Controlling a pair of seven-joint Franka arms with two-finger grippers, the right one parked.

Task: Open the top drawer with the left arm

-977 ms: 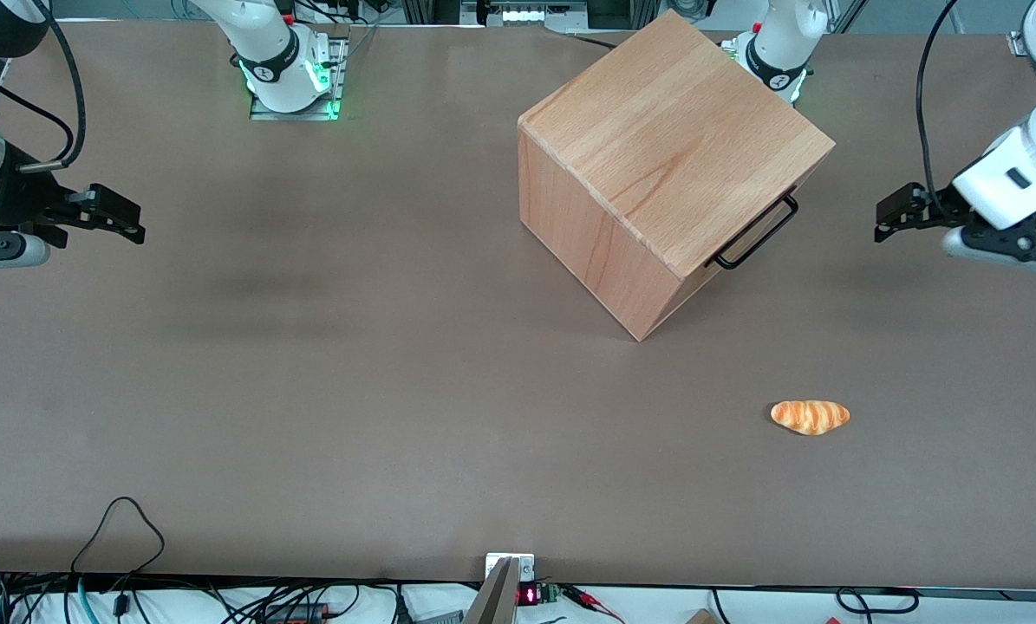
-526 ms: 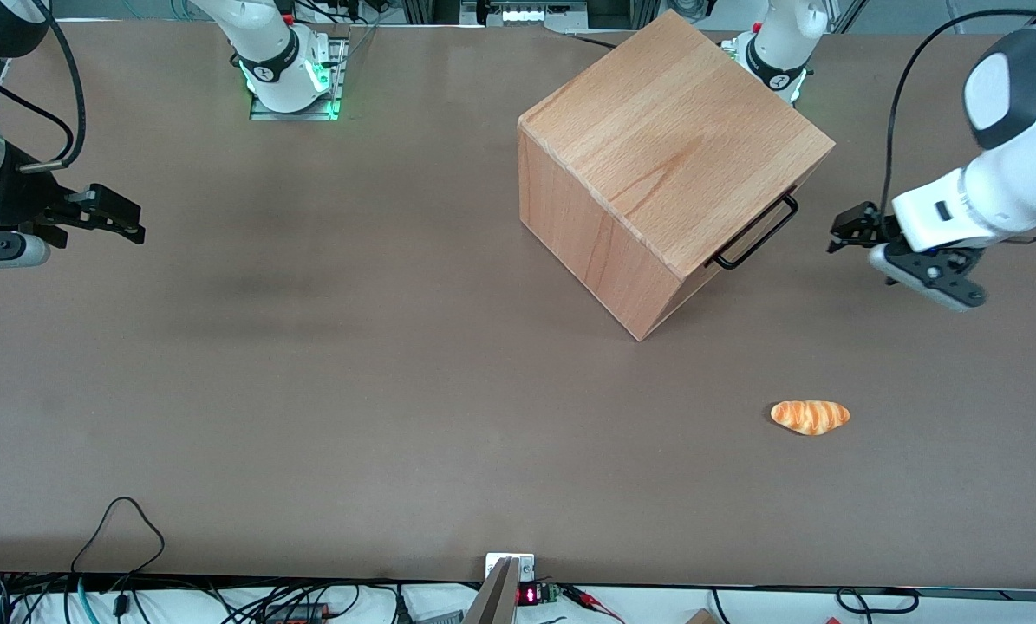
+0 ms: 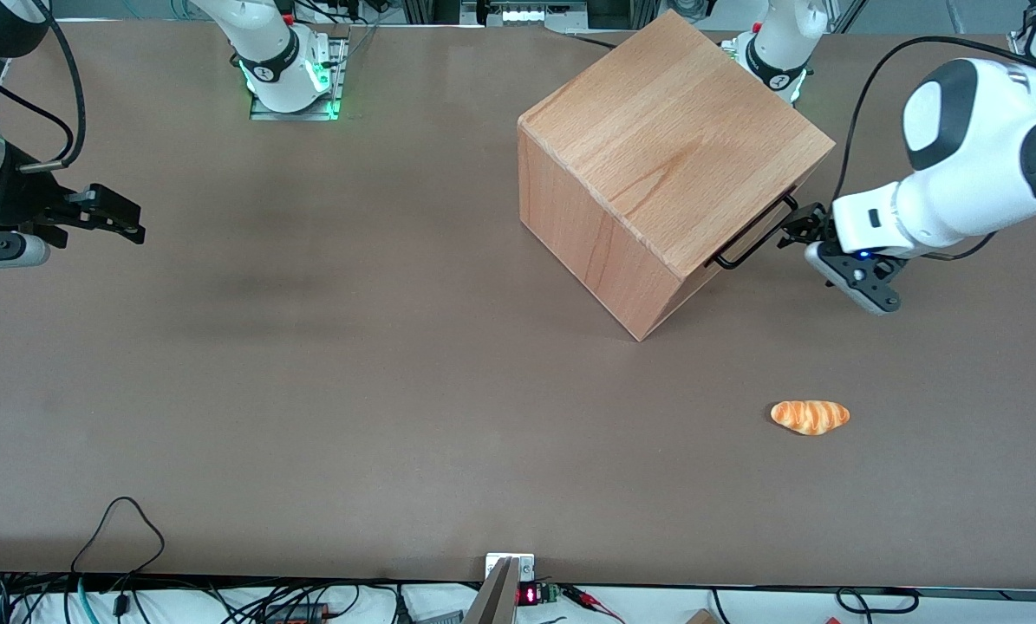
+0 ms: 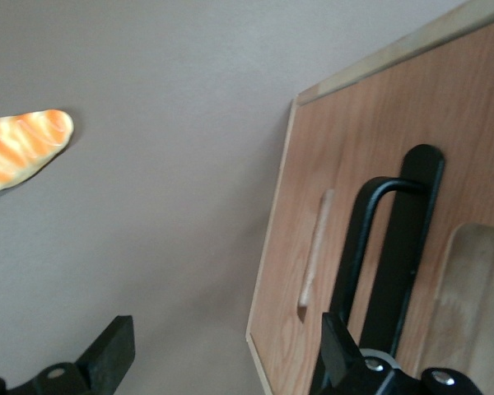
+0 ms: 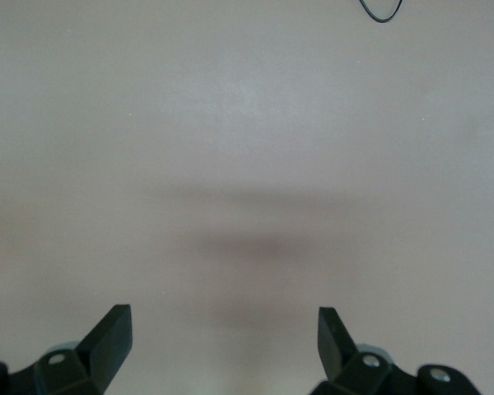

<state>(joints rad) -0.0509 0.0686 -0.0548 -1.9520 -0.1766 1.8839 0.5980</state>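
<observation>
I am on the approach step: my hand (image 3: pixel 802 227), at the right of the front view, sits just beside the black handle (image 3: pixel 756 232) of the top drawer (image 4: pixel 370 214), fingers spread and empty. In the wrist view one finger (image 4: pixel 339 350) overlaps the handle bar while the other (image 4: pixel 109 355) hangs over bare desk (image 3: pixel 309 347), so nothing is gripped yet.

The wooden cabinet (image 3: pixel 665 147) stands in the upper middle of the front view, turned corner-on, its drawer face pointing toward my end of the desk. The handle's long axis runs diagonally, lower left to upper right.

Next, I judge, I must centre the bar between my fingers, clench, then pull straight out from the drawer face.

A bread roll (image 3: pixel 810 416) lies on the desk nearer the camera.
</observation>
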